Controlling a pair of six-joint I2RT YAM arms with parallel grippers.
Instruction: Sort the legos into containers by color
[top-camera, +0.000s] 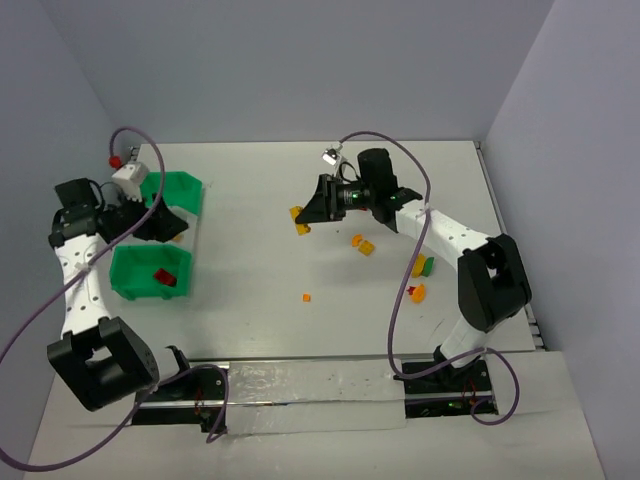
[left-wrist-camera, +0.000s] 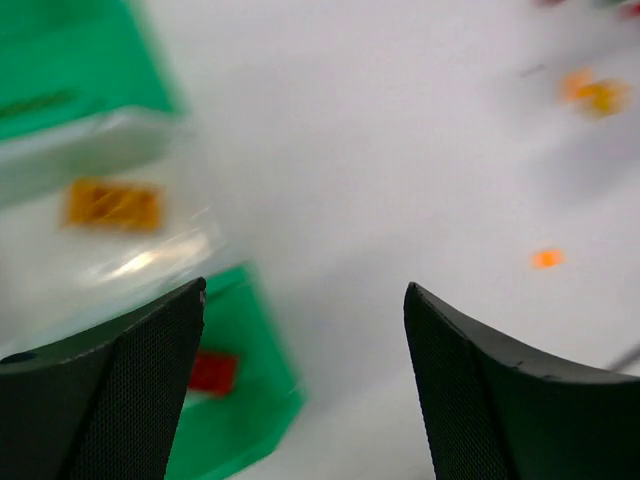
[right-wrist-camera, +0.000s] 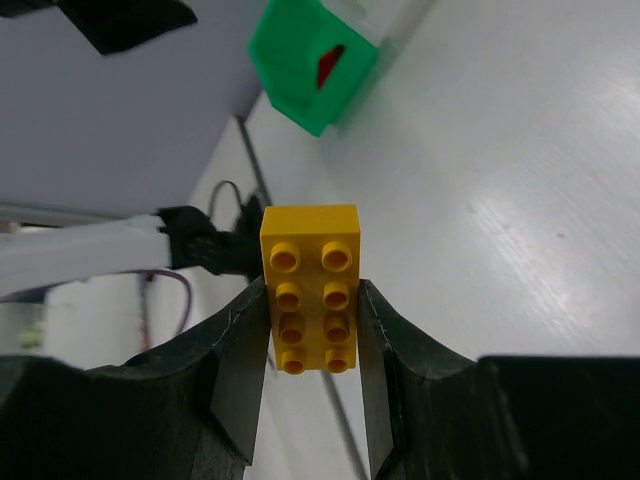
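My right gripper (right-wrist-camera: 312, 300) is shut on a yellow two-by-four lego (right-wrist-camera: 310, 285) and holds it above the table's middle (top-camera: 312, 208). My left gripper (left-wrist-camera: 305, 300) is open and empty, hovering over the containers (top-camera: 163, 222). The containers stand at the left: a far green bin (top-camera: 185, 188), a whitish middle bin (left-wrist-camera: 60, 270) holding an orange lego (left-wrist-camera: 112, 203), and a near green bin (top-camera: 135, 275) holding a red lego (top-camera: 165, 277). Loose legos lie on the table: orange ones (top-camera: 363, 243), (top-camera: 417, 292), (top-camera: 306, 297) and a green one (top-camera: 424, 266).
Another orange piece (top-camera: 303, 229) lies just below my right gripper. The near green bin and its red lego also show in the right wrist view (right-wrist-camera: 300, 70). Walls close the table at the back and both sides. A purple cable (top-camera: 400, 300) hangs by the right arm.
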